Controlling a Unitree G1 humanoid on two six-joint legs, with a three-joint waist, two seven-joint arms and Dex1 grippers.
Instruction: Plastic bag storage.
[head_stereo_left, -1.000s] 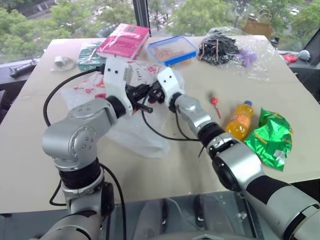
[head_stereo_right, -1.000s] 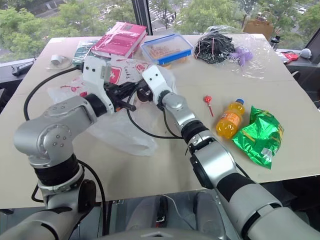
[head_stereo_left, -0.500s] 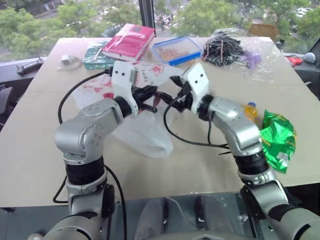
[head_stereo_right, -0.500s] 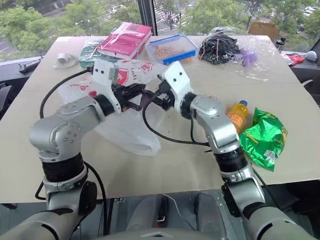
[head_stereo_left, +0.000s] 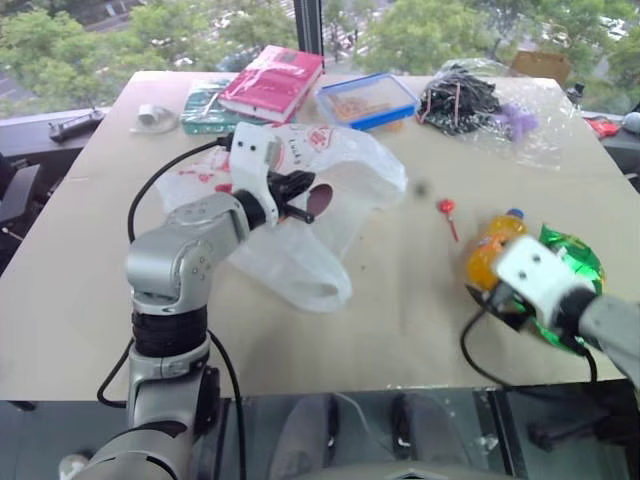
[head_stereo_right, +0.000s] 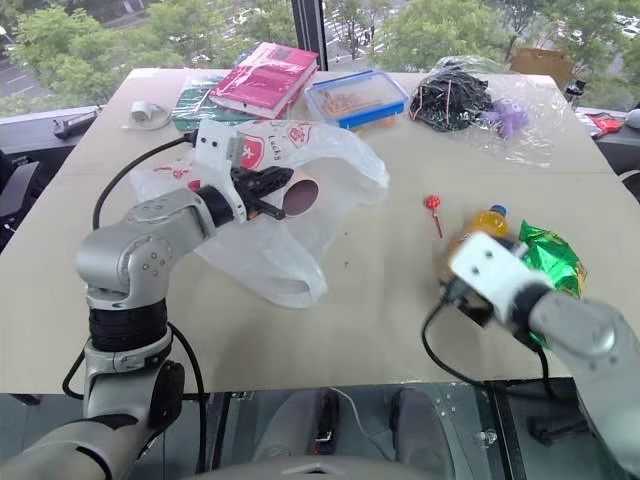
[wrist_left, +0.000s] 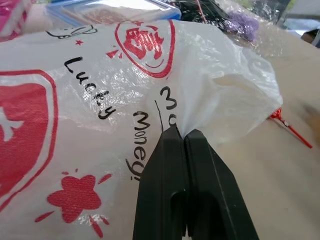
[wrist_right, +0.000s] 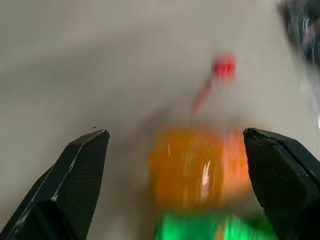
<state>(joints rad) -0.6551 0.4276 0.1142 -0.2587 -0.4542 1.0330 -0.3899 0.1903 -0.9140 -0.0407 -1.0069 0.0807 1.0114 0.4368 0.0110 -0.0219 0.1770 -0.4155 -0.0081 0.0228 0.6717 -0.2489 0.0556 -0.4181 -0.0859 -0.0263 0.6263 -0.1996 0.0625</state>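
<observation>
crinkly white bag pinched by left gripper, right one wide apart over the drinks

crinkly translucent plastic bag (head_stereo_left: 300, 215) w/ red print lies spread at centre-left of the head view, on the beige table (head_stereo_left: 90, 290). left gripper (wrist_left: 181, 134) has its fingers pressed together on a fold of the film near the "money" lettering, so the bag rises off the table there and tents around the fingertips; rest of it trails down toward lower centre, slack. prob. held like this to keep one edge fixed while the bag gets folded or gathered for storing.

right gripper (wrist_right: 176, 150) sits at lower right of the head view, blurred, fingers spread wide, holding nothing. in its wrist view it looks down on the orange drink bottle (wrist_right: 200, 167), w/ the red lollipop (wrist_right: 220, 70) beyond and the green snack packet (head_stereo_left: 570, 265) just beside the bottle. it is well apart from the bag, so only the left has contact.

bag lies directly at the left fingertips, extending both sides of them and toward the pink book (head_stereo_left: 275, 82) and blue-lidded box (head_stereo_left: 368, 98) at upper centre.
</observation>
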